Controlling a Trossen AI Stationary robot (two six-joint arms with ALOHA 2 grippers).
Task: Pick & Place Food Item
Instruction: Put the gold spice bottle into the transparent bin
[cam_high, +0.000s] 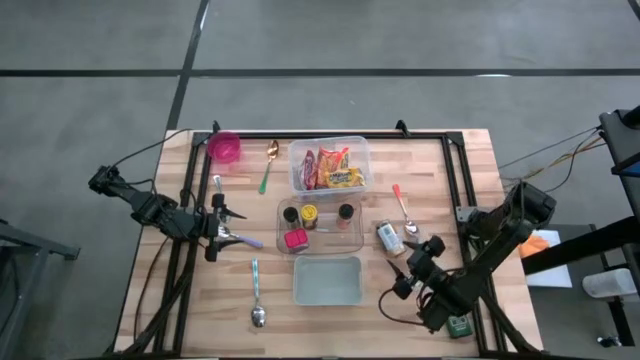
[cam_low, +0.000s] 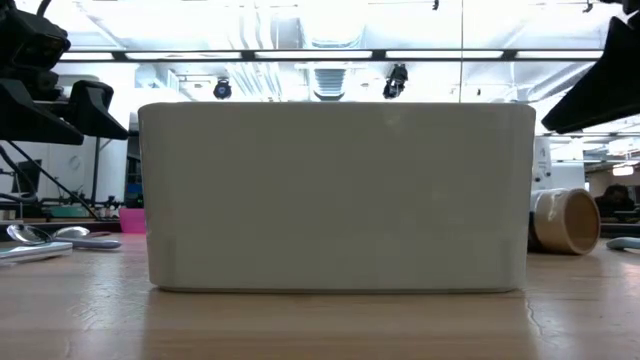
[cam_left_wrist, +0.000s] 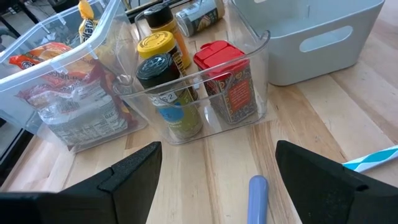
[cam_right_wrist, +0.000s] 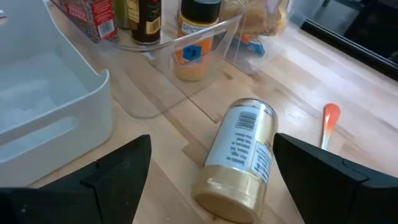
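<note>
Plainly, the food item we would go for is the toppled jar (cam_right_wrist: 239, 158), a gold-lidded tin with a pale label lying on its side on the counter (cam_high: 470, 180), just beside the right-hand end of the clear organizer (cam_high: 320, 226) and near the orange-tipped spoon (cam_high: 402, 207). In the right wrist view its long axis runs away from us on a slant, lid end nearest, base toward the organizer's bottles, and it sits between our right gripper's (cam_right_wrist: 211, 180) two dark fingers and a little ahead of them. We judge that this is what the next move turns on: the jar lies straight out from the right gripper (cam_high: 418, 262), so the right arm is plainly the nearer one, and the fingers would need to straddle the jar across its axis, not along it. Both fingers stand wide apart and hold nothing. The grey bin (cam_high: 327, 281) sits just to the inner side of the jar and looks the likely place for it, though we cannot be sure. Our left gripper (cam_high: 228, 232) waits across the counter beside the organizer's other end, fingers spread and empty, over a blue-handled utensil (cam_left_wrist: 258, 198).
</note>
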